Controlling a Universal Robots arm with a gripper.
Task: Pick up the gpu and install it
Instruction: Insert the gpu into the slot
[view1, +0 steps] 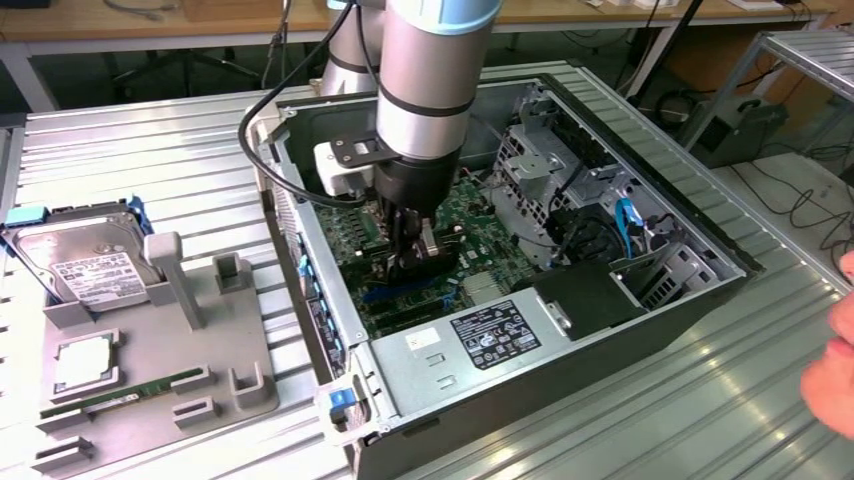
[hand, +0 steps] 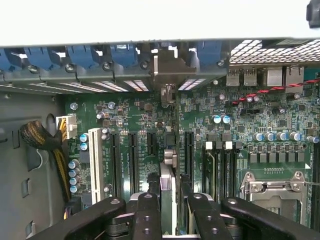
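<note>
In the centre of the exterior view the claw (view1: 411, 250) is reaching down inside the open computer case (view1: 694, 290), gripping the gpu (hand: 168, 185) edge-up between its fingers (hand: 146, 215). In the wrist view the card is standing over the motherboard (hand: 250, 115), among the expansion slots (hand: 132, 155), its metal bracket toward the rear openings. Judged from here, a slight misalignment could be jamming the card edge beside its slot, or the bracket could be catching the case wall. A person's hand (view1: 834, 360) is hovering at the right edge.
</note>
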